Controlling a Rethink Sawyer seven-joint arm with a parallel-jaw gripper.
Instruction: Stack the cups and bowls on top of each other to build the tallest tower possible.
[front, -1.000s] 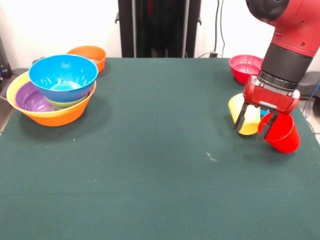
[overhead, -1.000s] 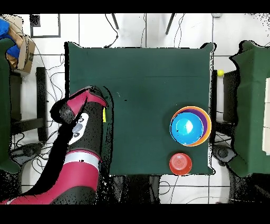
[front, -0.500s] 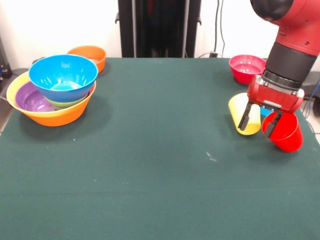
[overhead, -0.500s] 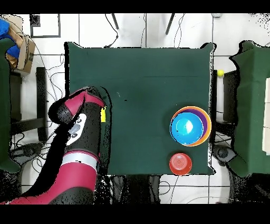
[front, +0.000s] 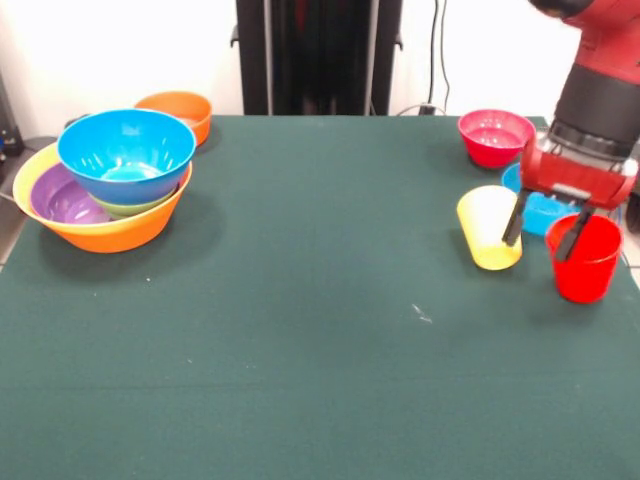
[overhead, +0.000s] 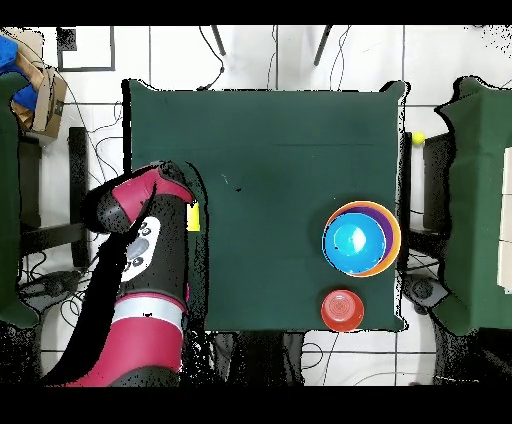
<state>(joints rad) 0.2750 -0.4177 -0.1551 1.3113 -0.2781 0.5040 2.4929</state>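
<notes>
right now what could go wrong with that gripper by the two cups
The gripper is open, one finger inside the red cup, the other beside the tilted yellow cup. Risks:
1. Lifting could tip the red cup.
2. A sideways move may roll the yellow cup.
3. It might bump the blue bowl behind.

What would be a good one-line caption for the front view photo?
Red gripper open over an upright red cup, a yellow cup beside it, stacked bowls waiting across the green table.

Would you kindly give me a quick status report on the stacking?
Hand open, one finger inside the red cup. Yellow cup beside it. Tower across the table, blue bowl on top. Nothing in the way.
</notes>
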